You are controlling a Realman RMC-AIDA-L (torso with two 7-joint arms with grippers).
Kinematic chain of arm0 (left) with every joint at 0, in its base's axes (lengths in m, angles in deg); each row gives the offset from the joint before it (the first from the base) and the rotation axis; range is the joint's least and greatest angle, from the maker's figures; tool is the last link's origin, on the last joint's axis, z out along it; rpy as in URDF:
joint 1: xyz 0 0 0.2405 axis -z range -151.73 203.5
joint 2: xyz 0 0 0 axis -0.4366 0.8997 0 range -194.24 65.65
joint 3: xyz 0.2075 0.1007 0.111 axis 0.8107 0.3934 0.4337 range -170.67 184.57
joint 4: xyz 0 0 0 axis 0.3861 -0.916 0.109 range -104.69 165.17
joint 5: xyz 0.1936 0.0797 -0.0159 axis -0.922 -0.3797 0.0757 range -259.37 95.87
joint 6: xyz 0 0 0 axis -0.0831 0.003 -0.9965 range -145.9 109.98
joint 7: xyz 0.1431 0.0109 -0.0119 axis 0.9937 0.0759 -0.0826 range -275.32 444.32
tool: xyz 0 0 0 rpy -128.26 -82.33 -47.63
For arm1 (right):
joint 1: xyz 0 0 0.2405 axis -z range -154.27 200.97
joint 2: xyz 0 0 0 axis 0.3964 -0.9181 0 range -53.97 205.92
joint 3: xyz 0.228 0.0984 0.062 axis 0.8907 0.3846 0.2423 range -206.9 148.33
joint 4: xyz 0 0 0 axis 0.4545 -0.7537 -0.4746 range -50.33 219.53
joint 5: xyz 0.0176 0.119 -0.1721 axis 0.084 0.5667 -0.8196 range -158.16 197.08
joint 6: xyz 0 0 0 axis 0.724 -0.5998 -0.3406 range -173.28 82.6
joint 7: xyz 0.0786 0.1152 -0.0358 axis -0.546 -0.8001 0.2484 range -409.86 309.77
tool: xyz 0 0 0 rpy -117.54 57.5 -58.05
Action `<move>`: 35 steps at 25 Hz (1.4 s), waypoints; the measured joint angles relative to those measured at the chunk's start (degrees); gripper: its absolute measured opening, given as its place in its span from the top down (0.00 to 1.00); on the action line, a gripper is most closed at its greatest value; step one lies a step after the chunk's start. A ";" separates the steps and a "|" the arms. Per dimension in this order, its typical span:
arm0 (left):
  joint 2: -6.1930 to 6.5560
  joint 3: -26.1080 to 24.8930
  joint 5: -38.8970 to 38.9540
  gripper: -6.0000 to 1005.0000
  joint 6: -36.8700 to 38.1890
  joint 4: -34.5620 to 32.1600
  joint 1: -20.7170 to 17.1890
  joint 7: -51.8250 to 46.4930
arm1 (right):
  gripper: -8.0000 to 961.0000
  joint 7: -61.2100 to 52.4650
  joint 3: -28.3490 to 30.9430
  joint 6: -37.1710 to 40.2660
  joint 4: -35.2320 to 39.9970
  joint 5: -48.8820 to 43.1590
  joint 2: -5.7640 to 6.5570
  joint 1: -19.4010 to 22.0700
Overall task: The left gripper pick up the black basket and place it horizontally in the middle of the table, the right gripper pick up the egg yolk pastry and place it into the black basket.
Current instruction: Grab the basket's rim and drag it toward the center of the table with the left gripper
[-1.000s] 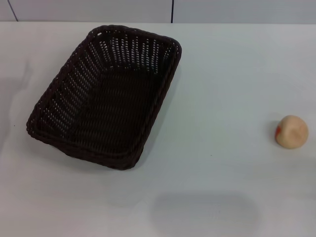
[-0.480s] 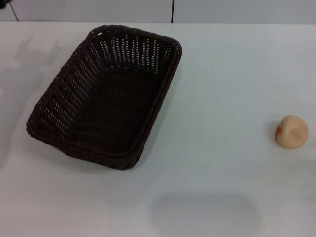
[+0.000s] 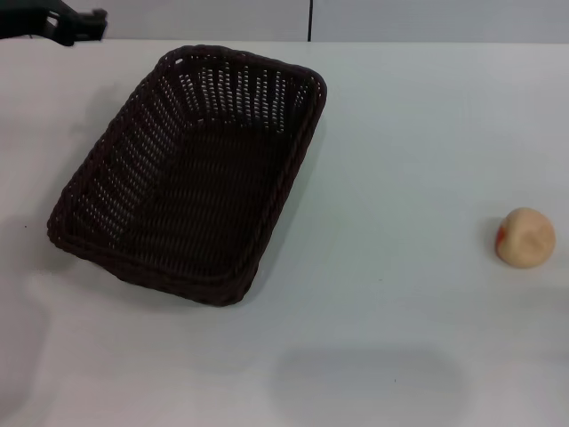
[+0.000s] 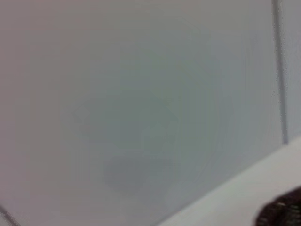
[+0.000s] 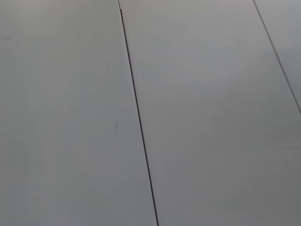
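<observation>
The black basket point(image 3: 191, 173) is a dark woven rectangle lying at an angle on the left half of the white table point(image 3: 400, 160), and it is empty. Its rim also shows in a corner of the left wrist view point(image 4: 282, 213). The egg yolk pastry point(image 3: 525, 237), a small tan bun with a reddish patch, lies alone near the table's right edge. My left gripper point(image 3: 76, 25) shows as a black claw at the far left corner of the table, beyond and left of the basket, not touching it. My right gripper is out of view.
A grey panelled wall point(image 3: 427, 18) stands behind the table's far edge. The right wrist view shows only wall panels point(image 5: 188, 117) with a dark seam. The table's far edge shows in the left wrist view point(image 4: 235, 193).
My left gripper has come into view at the far left corner and moved rightward toward the basket. The basket and the pastry have not moved.
</observation>
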 joint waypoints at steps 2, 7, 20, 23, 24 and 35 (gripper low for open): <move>0.48 -0.61 1.82 0.21 -3.41 -0.16 1.27 0.12 | 0.15 0.00 -0.11 0.00 0.07 -0.01 0.01 0.12; 0.35 -3.74 2.09 0.21 -14.25 0.08 4.26 -0.40 | 0.15 0.00 -0.38 0.11 0.04 -0.05 0.00 0.42; 0.02 2.49 -6.89 0.21 -25.87 -5.51 9.56 -8.10 | 0.15 0.00 -0.44 0.28 0.21 -0.07 0.01 1.13; 0.00 2.88 -7.13 0.21 -26.12 -8.31 10.99 -8.34 | 0.15 0.00 -0.44 0.26 0.27 -0.07 0.02 1.14; 0.00 2.91 -7.14 0.22 -26.17 -9.15 11.47 -8.40 | 0.15 0.00 -0.44 0.19 0.28 -0.07 0.03 1.16; 0.00 2.82 -8.40 0.22 -25.30 -16.25 16.50 -10.64 | 0.15 0.00 -0.44 -0.15 0.37 -0.07 0.07 1.41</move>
